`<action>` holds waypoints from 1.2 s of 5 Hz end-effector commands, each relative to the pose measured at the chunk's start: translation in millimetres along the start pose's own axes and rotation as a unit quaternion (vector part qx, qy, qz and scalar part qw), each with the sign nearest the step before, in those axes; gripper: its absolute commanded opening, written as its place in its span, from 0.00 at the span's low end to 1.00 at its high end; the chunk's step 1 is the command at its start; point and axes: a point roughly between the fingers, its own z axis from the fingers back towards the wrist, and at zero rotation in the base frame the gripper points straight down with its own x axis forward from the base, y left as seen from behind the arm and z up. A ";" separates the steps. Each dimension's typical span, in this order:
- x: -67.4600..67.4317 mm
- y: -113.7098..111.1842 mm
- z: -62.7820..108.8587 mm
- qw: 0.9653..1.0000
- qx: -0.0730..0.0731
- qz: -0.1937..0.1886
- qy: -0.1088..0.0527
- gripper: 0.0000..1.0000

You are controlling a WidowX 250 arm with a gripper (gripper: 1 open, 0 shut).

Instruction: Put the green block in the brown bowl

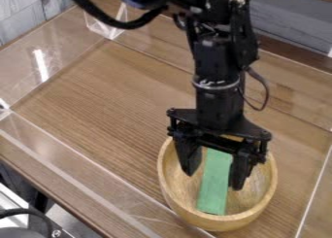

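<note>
The brown bowl stands on the wooden table at the lower right. The green block rests inside it, slanting from just under the fingers down to the bowl's near wall. My gripper points down into the bowl directly over the block's upper end. It is open, its black fingers spread to either side of the block and no longer pressing it. The arm hides the far part of the bowl.
A clear plastic wall runs around the wooden tabletop, with its near edge just left of the bowl. Black cables hang from the arm at the top. Dark equipment sits at the bottom left corner.
</note>
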 end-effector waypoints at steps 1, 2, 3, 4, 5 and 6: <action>12.5 -0.7 12.5 1.000 -0.006 0.001 -0.019 1.00; 15.8 1.0 12.6 1.000 -0.007 0.003 -0.019 1.00; 18.7 1.8 12.6 1.000 -0.007 0.004 -0.019 1.00; 20.6 2.3 13.9 1.000 -0.008 0.005 -0.018 1.00; 22.1 2.5 14.8 1.000 -0.008 0.005 -0.017 1.00; 22.9 2.6 15.3 1.000 -0.009 0.005 -0.016 1.00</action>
